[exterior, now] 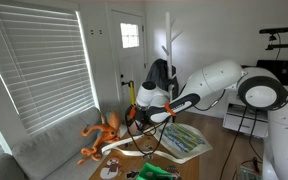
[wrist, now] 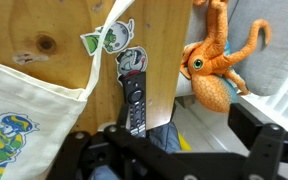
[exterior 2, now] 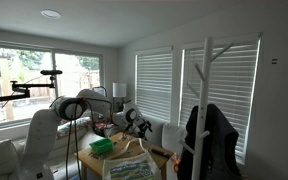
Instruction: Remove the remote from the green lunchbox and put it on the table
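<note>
The black remote [wrist: 134,92] lies flat on the wooden table [wrist: 44,30], close to its edge. Its lower end is hidden behind my gripper's body. My gripper [wrist: 174,160] hangs above it with the fingers wide apart, and nothing is between them. In both exterior views the gripper [exterior: 134,115] [exterior 2: 136,122] is over the far end of the table. The green lunchbox [exterior: 149,172] [exterior 2: 102,146] sits on the table away from the gripper. It is out of the wrist view.
An orange plush octopus [wrist: 209,60] [exterior: 102,135] lies on the grey sofa [exterior: 44,150] just past the table edge. A white printed bag [wrist: 24,110] [exterior: 184,138] covers part of the table. A small green-white sticker-like item [wrist: 109,38] lies by the remote's top.
</note>
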Controlling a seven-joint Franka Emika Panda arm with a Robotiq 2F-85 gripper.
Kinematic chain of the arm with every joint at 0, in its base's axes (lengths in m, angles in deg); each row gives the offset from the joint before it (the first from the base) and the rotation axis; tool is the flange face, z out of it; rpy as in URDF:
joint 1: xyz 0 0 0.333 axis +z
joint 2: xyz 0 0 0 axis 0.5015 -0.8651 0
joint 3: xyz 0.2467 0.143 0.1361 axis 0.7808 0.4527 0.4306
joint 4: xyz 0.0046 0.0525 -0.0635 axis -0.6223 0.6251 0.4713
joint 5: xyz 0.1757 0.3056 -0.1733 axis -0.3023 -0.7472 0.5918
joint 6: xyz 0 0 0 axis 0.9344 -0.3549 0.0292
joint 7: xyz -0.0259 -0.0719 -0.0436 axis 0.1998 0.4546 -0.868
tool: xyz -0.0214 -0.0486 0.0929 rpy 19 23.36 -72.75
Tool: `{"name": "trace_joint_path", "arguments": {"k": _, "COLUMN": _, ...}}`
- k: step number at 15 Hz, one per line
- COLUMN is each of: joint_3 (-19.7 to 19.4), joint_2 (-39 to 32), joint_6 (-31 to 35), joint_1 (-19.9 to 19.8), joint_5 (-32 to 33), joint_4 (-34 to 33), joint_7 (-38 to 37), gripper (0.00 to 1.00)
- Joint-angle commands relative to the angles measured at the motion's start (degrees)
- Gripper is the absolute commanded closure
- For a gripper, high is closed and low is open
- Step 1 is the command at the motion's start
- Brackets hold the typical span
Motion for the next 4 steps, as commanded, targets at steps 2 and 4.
{"name": "trace_joint_path", "arguments": {"k": 2, "joint_3": 0.1, "joint_2": 0.0, "joint_6": 0.1, "joint_1": -0.1, "joint_5": -0.2, "joint_4": 0.2, "joint_7": 0.2, "gripper": 0.0}}
{"name": "trace_joint_path", "arguments": {"k": 4, "joint_3": 0.1, "joint_2": 0.0, "joint_6": 0.2, "joint_1": -0.1, "joint_5": -0.2, "joint_4": 0.3, "joint_7": 0.2, "gripper": 0.0}}
